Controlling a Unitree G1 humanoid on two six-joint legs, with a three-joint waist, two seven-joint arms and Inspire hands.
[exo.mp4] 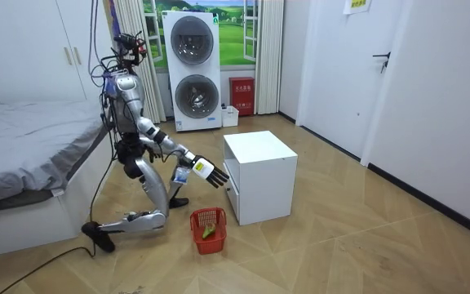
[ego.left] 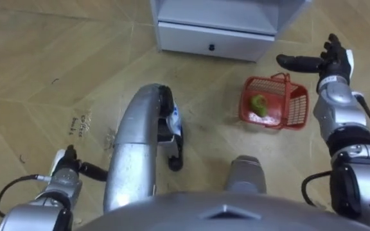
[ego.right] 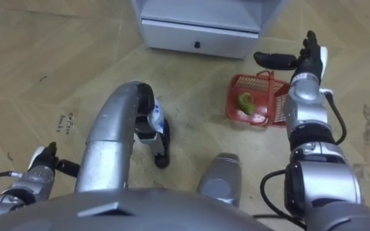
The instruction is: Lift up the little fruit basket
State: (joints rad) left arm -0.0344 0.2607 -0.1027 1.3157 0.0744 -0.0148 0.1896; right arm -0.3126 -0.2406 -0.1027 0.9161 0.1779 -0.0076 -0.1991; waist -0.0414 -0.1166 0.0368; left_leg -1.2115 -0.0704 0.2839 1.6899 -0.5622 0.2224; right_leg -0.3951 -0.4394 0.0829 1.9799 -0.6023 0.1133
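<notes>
A red plastic fruit basket stands on the wooden floor just in front of the white cabinet, with a green fruit inside and its handles upright. My right hand hovers open above the basket's far right side, fingers straight and thumb stretched out to the left, touching nothing. My left hand hangs low near the floor at the lower left, far from the basket. In the room view I kneel on one knee beside the basket, right hand held out over it.
A white cabinet with a knobbed drawer stands right behind the basket. My raised knee lies between the left arm and the basket. A bed is behind me, and stacked washers stand by the far wall.
</notes>
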